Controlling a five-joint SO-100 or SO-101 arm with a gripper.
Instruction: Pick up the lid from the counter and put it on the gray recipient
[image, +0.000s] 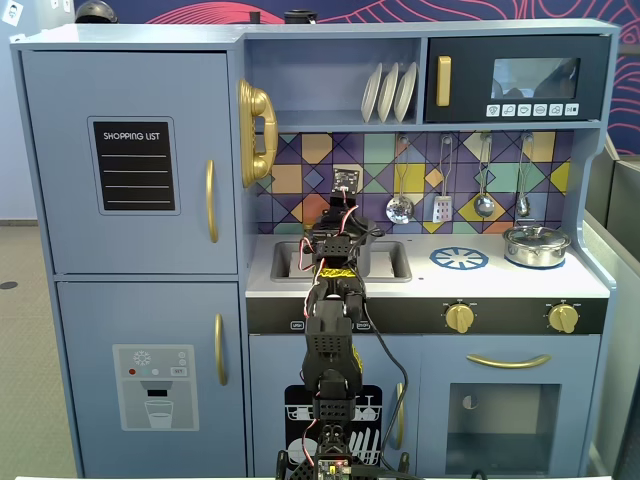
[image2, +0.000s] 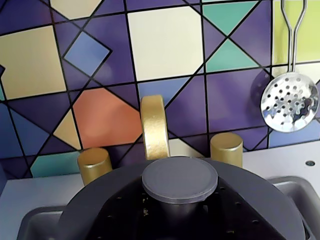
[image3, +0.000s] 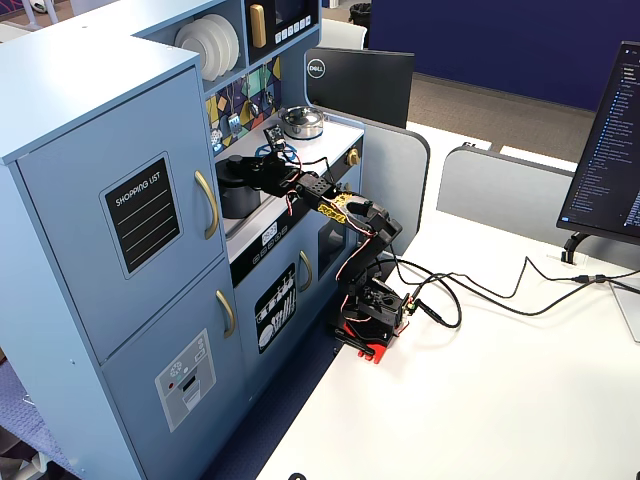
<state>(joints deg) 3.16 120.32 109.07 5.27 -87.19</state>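
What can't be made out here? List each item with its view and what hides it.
- Gripper: open or shut is unclear. The arm hides it in a fixed view, and it is small and dark in the other.
- Gray recipient: the lid covers it in the wrist view, and the arm blocks it in a fixed view.
- Lid's near rim: cut off by the wrist view's bottom edge, so its seating is unclear.

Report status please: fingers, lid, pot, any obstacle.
Fingers visible on both sides of the knob; lower part of wrist view filled by lid and its knob. Lid sits level over pot at the sink; whether seated or held, cannot tell. Gold faucet close behind, not touching.
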